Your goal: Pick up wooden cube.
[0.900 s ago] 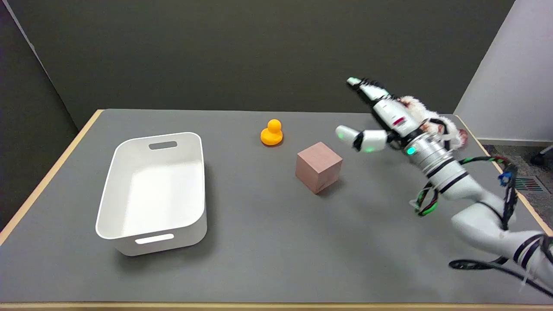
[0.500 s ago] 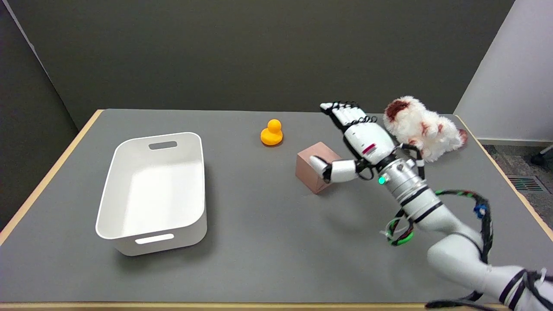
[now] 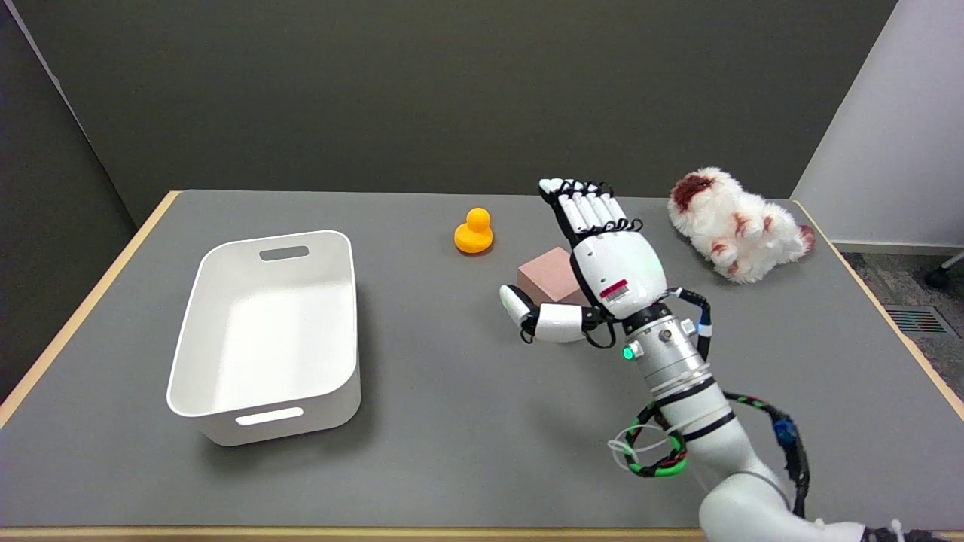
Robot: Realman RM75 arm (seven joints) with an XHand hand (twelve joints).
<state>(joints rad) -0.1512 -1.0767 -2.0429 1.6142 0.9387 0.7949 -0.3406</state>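
The wooden cube (image 3: 548,274), a pinkish-brown block, sits on the grey table right of centre. My right hand (image 3: 602,263) hovers over its right and near side, back of the hand toward the camera, and hides part of it. The fingers (image 3: 580,207) stretch straight out past the cube toward the far edge. The thumb (image 3: 531,316) sticks out to the left in front of the cube's near face. Nothing is held. Whether the palm touches the cube is hidden.
A yellow rubber duck (image 3: 474,231) stands just beyond and left of the cube. A white plastic bin (image 3: 267,335) sits at the left. A white and brown plush toy (image 3: 738,223) lies at the far right. Wooden table edges (image 3: 83,309) run along the sides.
My right arm has swung left and toward the camera from beside the plush toy to over the cube, covering part of it. The cube, duck, bin and toy have not moved.
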